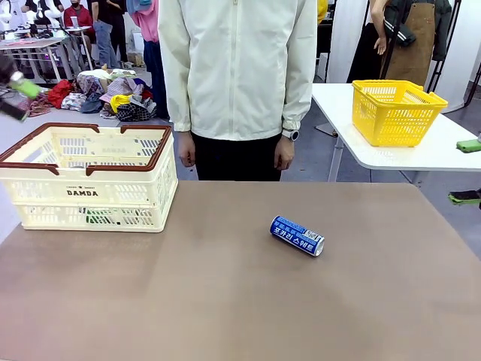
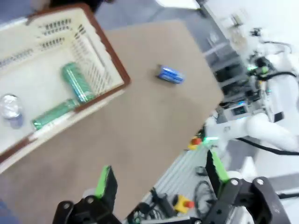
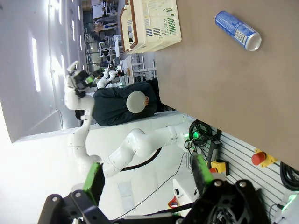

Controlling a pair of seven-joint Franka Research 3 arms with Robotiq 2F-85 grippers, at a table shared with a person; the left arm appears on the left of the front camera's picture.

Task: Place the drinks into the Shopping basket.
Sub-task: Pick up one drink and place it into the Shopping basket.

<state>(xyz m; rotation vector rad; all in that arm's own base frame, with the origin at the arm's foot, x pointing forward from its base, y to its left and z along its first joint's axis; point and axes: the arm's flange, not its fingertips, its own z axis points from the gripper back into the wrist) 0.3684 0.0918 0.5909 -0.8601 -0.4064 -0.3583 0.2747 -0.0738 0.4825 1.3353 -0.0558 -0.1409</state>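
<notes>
Blue can (image 1: 297, 235) lies on its side, centre-right of the table (image 1: 225, 301). Basket (image 1: 90, 177) sits upper left, two green cans (image 2: 77, 82) inside. Left gripper (image 2: 161, 179) gapes wide, blue can far above it. Right gripper (image 3: 147, 175) spread wide too, can at frame's upper right.

A robotics lab: white robot arms (image 3: 131, 149) on stands, cabling and emergency-stop buttons (image 3: 259, 157) beside a brown table (image 1: 225, 301), other workstations behind.
</notes>
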